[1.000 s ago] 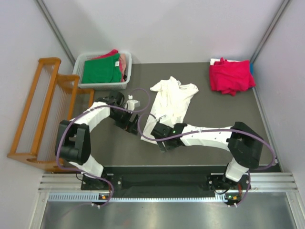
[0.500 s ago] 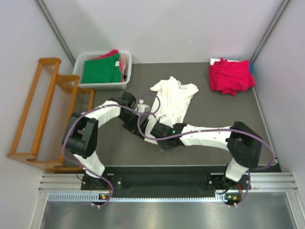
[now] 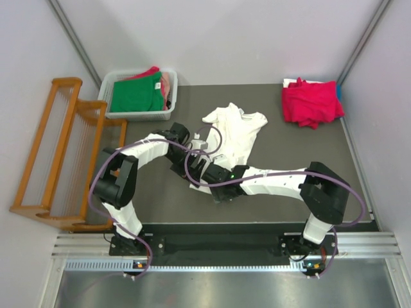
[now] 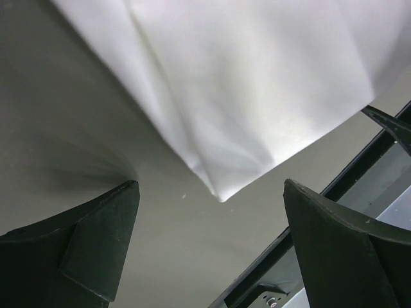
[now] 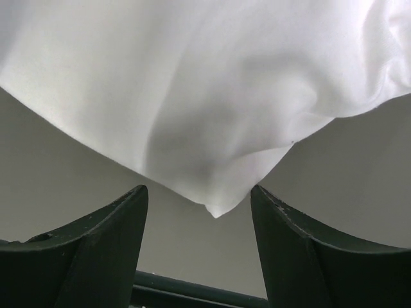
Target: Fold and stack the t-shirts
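From above, the white t-shirt (image 3: 234, 131) is seen lying crumpled on the dark surface (image 3: 289, 147), with its long axis running from the near left to the far right. Its near end is met by both arms. The left pincer (image 3: 198, 145) is brought in from the left and the right pincer (image 3: 205, 165) from the near right, so neither can be called clearly nearer. A green t-shirt (image 3: 135, 93) is kept in the white basket (image 3: 108, 113) at the far left, beside the orange rack (image 3: 51, 147). A crimson pile (image 3: 311, 102) is left at the far right corner.

In the left wrist view, the fingers (image 4: 96, 244) of the left pincer (image 4: 218, 237) are held wide apart. A pointed corner of the white t-shirt (image 4: 244, 83) is seen just ahead, reaching in between them. No cloth is touched.

In the right wrist view, the right pincer (image 5: 199, 250) is also shown parted. A hem corner of the white t-shirt (image 5: 192, 96) is framed by its fingers (image 5: 83, 256), and nothing is gripped yet. Whether the same corner is seen in both wrist views cannot be told. A short advance and a closing would probably be needed for each hold.
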Tool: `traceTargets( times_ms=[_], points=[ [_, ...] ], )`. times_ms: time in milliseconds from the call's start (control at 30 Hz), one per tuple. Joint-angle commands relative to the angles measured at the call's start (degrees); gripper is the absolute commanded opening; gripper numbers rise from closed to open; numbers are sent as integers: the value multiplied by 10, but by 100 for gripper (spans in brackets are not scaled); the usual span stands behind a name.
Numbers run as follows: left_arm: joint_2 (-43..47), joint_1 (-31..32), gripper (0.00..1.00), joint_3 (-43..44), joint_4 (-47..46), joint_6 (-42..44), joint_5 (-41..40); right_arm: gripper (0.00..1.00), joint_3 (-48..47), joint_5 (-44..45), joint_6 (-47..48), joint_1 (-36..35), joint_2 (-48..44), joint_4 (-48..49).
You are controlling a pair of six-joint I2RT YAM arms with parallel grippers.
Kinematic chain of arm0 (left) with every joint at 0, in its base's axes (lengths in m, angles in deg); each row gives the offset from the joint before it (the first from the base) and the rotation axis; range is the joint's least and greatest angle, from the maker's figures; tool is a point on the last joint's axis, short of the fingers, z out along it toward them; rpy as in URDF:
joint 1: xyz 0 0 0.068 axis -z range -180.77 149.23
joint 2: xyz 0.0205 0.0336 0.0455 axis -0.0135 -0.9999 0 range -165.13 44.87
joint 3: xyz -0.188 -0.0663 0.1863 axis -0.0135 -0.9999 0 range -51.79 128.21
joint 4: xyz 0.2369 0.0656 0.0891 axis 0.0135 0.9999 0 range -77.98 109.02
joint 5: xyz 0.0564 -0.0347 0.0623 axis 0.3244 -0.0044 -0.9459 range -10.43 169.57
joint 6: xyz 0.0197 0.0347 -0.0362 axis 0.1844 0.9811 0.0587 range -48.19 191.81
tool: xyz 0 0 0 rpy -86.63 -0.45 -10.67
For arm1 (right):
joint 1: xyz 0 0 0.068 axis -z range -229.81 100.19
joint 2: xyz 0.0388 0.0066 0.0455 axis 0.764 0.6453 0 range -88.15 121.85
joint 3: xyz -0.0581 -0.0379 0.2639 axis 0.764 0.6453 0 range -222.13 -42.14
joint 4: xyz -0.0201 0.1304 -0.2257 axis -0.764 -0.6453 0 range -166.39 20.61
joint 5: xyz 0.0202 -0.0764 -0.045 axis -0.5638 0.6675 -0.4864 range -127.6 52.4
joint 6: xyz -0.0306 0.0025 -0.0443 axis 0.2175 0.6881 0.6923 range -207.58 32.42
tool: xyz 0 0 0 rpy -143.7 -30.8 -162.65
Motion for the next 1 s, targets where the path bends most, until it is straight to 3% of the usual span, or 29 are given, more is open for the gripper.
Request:
traceTargets(
  times_ms=[0,100,367,533,633,700,900,967],
  points=[
    [12,18,98,-5,-7,-1,11,65,0,-4,-10,10,0,28],
    [15,22,98,-14,-9,-7,15,64,0,-4,-10,11,4,29],
    [25,26,86,-38,-10,0,3,63,0,-5,-10,14,4,30],
    [25,26,66,-41,-13,1,-4,62,6,-11,-14,13,9,33],
    [20,26,61,-36,-12,0,-7,61,7,-15,-16,13,11,32],
    [18,26,61,-33,-13,-1,-8,60,8,-17,-17,13,11,30],
    [23,26,98,-24,-18,-7,-22,59,23,-16,-23,13,-3,23],
    [23,26,98,-19,-14,-8,-19,59,27,-15,-23,13,-7,21]
  ],
)
